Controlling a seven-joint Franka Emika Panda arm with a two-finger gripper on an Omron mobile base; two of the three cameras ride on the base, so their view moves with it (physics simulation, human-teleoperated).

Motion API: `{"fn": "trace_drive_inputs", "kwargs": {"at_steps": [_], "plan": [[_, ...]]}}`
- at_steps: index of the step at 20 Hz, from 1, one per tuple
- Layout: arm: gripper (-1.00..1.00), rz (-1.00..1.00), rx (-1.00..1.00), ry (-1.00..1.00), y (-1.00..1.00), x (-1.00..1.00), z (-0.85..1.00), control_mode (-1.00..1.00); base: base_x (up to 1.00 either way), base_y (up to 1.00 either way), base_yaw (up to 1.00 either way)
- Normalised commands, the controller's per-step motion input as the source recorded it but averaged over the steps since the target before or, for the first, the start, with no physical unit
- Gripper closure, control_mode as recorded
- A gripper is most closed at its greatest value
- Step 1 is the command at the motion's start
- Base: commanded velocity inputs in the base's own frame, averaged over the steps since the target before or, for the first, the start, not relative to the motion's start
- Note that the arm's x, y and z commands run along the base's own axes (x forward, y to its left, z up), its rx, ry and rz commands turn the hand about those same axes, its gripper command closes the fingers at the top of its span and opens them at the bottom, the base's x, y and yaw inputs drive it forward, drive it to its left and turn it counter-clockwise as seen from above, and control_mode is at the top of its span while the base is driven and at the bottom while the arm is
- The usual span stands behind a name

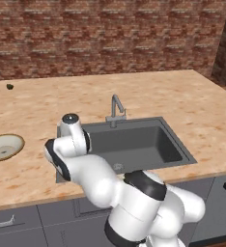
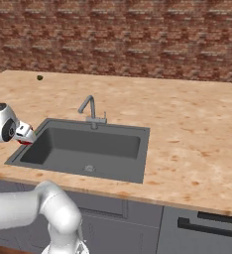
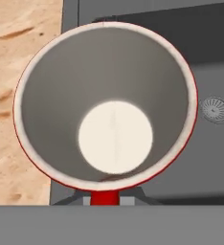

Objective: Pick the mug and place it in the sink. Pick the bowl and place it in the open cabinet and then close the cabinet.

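Note:
The red mug (image 3: 115,136) with its white inside hangs right under my hand, and I look straight down into it. My gripper (image 3: 105,198) is shut on the mug's red handle at the bottom of the hand view. The mug is over the left edge of the dark grey sink (image 3: 214,62), partly above the counter. From the right base view a red sliver of the mug (image 2: 24,141) shows below my gripper (image 2: 26,137) at the left rim of the sink (image 2: 93,141). The cream bowl (image 1: 4,147) lies on the counter, left of the sink (image 1: 134,142). The cabinet is below the counter.
A grey tap (image 1: 116,108) stands behind the sink, and the round drain (image 3: 216,109) lies on the basin floor. A small dark lump (image 1: 9,87) rests far back left. The wooden counter (image 2: 187,129) stretches wide to the sink's right. A brick wall backs it.

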Motion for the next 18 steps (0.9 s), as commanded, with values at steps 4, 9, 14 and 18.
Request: {"fn": "trace_drive_inputs", "kwargs": {"at_steps": [4,9,14,18], "plan": [[1.00,-0.11,0.02,0.00,-0.48,0.20,0.17,-1.00,0.00,0.00,0.00],[1.00,-0.04,0.07,0.00,-0.45,0.07,0.07,-1.00,0.00,0.00,0.00],[1.00,-0.05,0.07,0.00,-0.46,0.02,0.00,-1.00,0.00,0.00,0.00],[1.00,-0.06,0.07,0.01,-0.44,0.08,0.00,-1.00,0.00,0.00,0.00]]}}
